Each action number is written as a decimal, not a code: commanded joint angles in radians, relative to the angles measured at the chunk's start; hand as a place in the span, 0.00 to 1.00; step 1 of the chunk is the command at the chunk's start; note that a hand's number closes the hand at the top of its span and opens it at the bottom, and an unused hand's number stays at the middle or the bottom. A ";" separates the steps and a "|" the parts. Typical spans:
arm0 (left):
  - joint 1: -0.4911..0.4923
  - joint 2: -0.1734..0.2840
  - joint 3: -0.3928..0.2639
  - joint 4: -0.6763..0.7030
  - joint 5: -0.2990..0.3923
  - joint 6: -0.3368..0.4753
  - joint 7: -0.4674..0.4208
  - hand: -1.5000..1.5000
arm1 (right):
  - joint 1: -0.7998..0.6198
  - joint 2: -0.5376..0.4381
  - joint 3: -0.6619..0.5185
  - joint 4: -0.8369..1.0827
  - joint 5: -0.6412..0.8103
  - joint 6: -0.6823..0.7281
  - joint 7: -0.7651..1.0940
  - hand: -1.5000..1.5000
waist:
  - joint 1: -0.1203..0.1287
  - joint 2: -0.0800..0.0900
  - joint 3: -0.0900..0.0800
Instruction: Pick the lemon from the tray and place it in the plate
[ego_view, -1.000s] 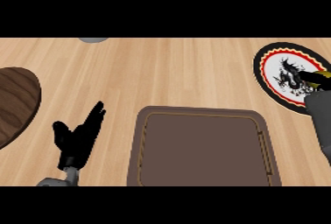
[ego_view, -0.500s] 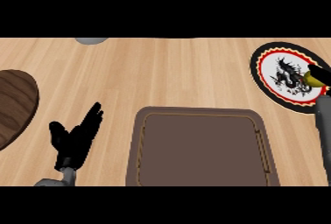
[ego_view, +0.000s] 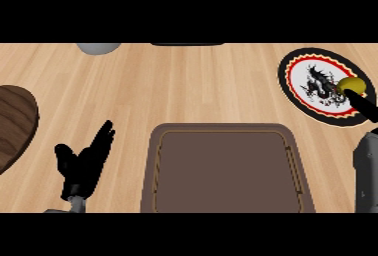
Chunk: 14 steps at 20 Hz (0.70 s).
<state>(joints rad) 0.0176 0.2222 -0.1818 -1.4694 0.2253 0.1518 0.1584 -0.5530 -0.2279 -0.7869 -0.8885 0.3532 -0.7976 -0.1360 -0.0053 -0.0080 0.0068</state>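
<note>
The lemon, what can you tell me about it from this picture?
The lemon is small, round and yellow with a smooth-looking skin. It shows over the right part of the plate, against its white middle and red ring. The right hand meets it from below and hides its lower edge. Whether it rests on the plate cannot be told.

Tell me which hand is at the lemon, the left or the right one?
The right hand, at the view's right edge: its fingers reach over the plate and touch the lemon. The left hand rests open on the counter, left of the tray.
</note>
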 joint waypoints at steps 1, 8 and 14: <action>0.033 -0.013 -0.006 0.021 0.002 0.003 0.038 0.50 | 0.132 0.119 0.048 -0.135 -0.071 0.098 -0.070 0.00 | -0.008 0.002 -0.007; 0.037 -0.036 -0.023 0.002 -0.044 0.014 0.033 0.50 | 0.341 0.224 0.262 -0.452 0.066 0.065 0.172 0.00 | -0.005 0.003 -0.008; 0.024 -0.043 0.005 0.000 -0.020 -0.021 0.049 0.50 | 0.516 0.227 0.425 -0.623 0.131 0.025 0.330 0.00 | -0.001 0.005 -0.008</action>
<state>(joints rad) 0.0265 0.1968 -0.1712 -1.4868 0.1961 0.1439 0.1769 -0.1406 -0.0158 -0.4735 -1.3787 0.4335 -0.7430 0.0777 -0.0075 -0.0089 0.0044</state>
